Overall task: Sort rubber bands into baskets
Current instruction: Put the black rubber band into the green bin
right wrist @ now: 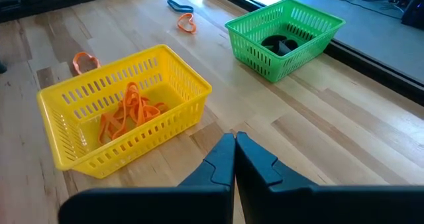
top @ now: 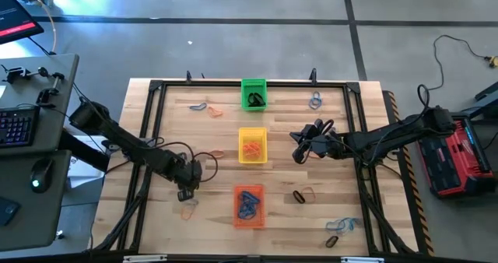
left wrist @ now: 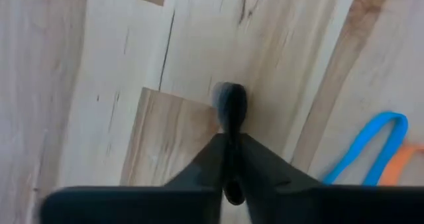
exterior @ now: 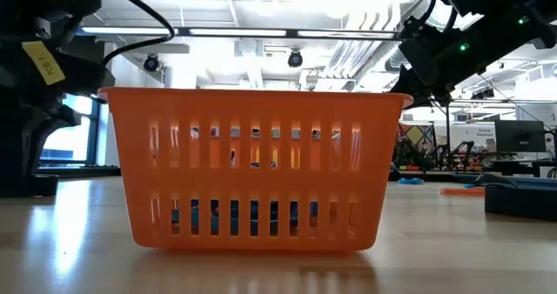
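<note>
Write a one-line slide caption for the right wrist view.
Right claw shut and empty above the table, facing the yellow basket of orange rubber bands and the green basket.

Table (right wrist: 344,131) is pale wood w/ smooth planks. Yellow basket (right wrist: 126,118) & green basket (right wrist: 285,35) look like shiny slotted plastic.
</note>
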